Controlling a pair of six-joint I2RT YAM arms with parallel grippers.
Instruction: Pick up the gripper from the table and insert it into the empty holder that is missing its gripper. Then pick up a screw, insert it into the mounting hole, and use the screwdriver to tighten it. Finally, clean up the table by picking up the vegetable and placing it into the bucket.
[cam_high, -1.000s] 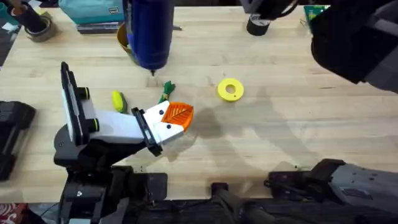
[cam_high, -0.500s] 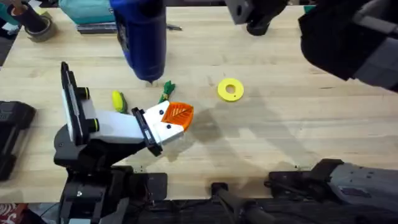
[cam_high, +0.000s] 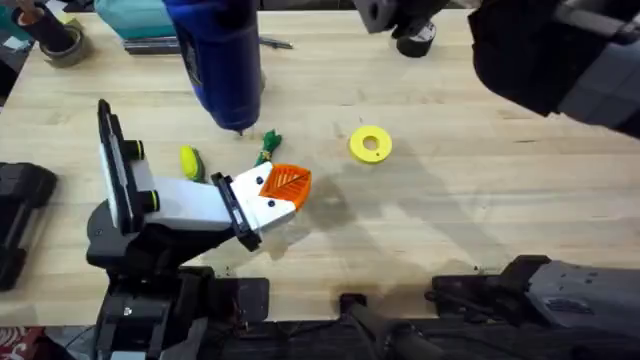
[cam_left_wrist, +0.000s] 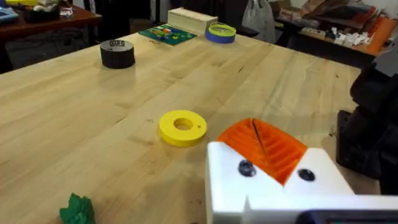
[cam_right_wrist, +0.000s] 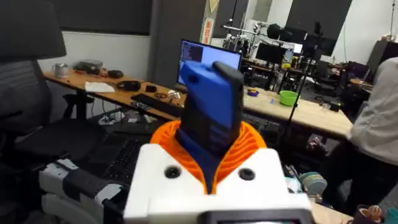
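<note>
I hold the blue screwdriver (cam_right_wrist: 211, 121) in my right jaws, which are squeezed tight on its body between the orange ribbed pads (cam_right_wrist: 245, 146). From above, the screwdriver (cam_high: 222, 60) hangs over the bench (cam_high: 480, 220) with its thin bit pointing down, near the far side.

My left arm lies low on the bench. At its front is the white holder (cam_high: 262, 205), and the orange gripper (cam_high: 286, 183) already sits in it. In my left wrist view I see the orange gripper (cam_left_wrist: 264, 148) pressed into the white holder (cam_left_wrist: 273, 190), with two small dark spots on the white face. They may be the screw and a hole, but I cannot tell for sure. I also cannot tell if my left jaws are open or closed.

I think the step now is the tightening one. The bit is close to the holder but not on it. Next I need to bring the bit down and over to the mounting hole, keep it lined up straight, and then turn it.

The green vegetable (cam_high: 268, 146) lies on the bench just beyond the holder, near the bit. A yellow ring (cam_high: 370, 143) lies off to the right. The vegetable is not cleaned up yet. I cannot make out the bucket clearly.
</note>
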